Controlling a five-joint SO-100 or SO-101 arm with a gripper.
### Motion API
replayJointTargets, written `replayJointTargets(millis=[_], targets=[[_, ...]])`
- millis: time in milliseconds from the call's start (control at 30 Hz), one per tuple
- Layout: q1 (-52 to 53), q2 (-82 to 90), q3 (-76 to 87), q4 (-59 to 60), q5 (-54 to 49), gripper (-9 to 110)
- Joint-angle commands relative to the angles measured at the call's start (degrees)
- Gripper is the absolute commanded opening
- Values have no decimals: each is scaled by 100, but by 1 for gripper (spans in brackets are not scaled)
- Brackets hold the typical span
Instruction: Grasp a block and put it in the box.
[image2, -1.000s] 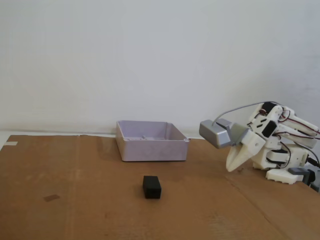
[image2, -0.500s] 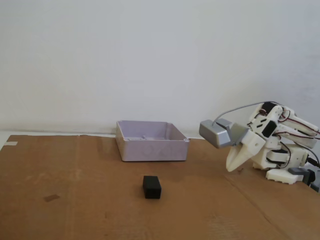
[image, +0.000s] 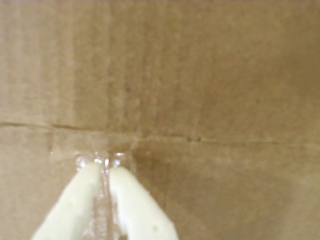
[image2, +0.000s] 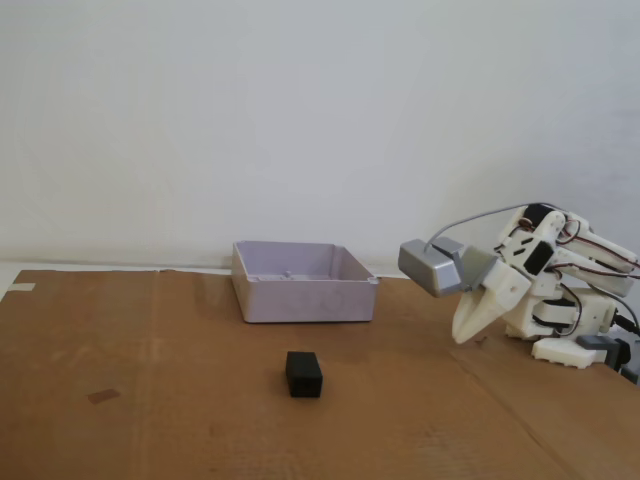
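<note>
I am seeing brown cardboard (image2: 150, 400) lying flat under my tool, with a fold line (image: 210, 141) running just past its tips. A white wall (image2: 300, 120) is standing close behind it.

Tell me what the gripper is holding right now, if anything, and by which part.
Nothing. The gripper is shut and empty above bare cardboard, and the black block sits untouched on the table in front of the box.
</note>
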Motion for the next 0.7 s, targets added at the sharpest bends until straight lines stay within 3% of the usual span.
replayJointTargets(millis=[0,467,667], targets=[[53,35,229,1028,44,1],[-9,18,229,958,88,1],[-18,-211,220,-220,88,1]])
